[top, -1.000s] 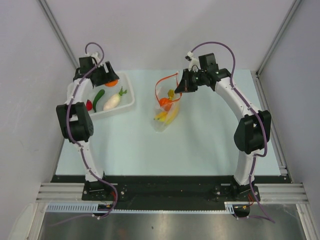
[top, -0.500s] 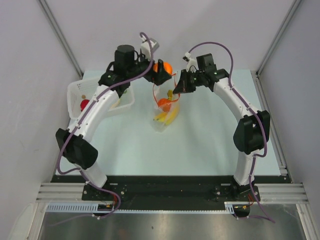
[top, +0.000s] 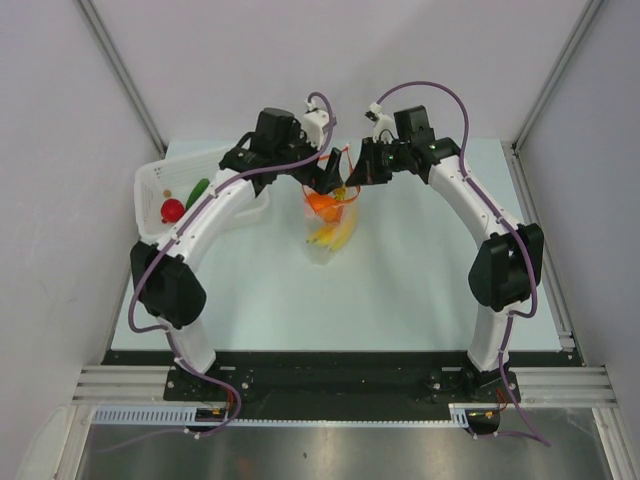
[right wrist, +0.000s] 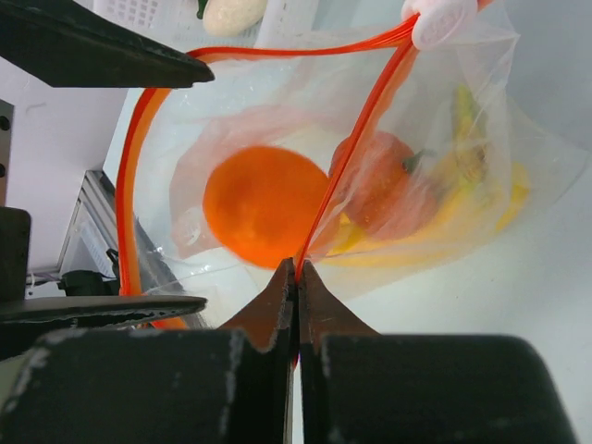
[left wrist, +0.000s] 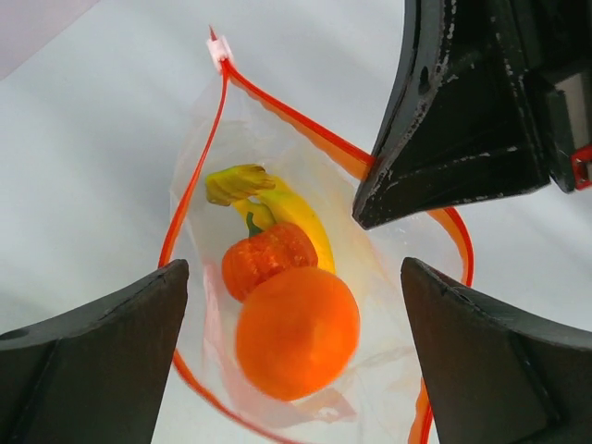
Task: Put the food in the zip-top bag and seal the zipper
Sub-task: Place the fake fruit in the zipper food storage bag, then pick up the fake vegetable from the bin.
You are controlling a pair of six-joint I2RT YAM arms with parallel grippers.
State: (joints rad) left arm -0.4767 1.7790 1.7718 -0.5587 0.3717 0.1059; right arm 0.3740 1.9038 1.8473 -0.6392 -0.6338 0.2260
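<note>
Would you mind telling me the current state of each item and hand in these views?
zip-top bag: mouth open.
zipper: unsealed.
left hand: open, empty, over the bag's mouth.
right hand: shut on the zipper.
smooth orange: inside the bag.
stemmed orange: inside the bag.
banana bunch: inside the bag.
red fruit: in the white tray, unbagged.
green pepper: in the white tray, unbagged.

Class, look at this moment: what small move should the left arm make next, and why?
Probably lift the left gripper clear of the zip-top bag toward the tray: its jaws are open and empty, an orange lies inside the bag, the right gripper pinches the zipper, and a red fruit and green pepper sit in the tray.
</note>
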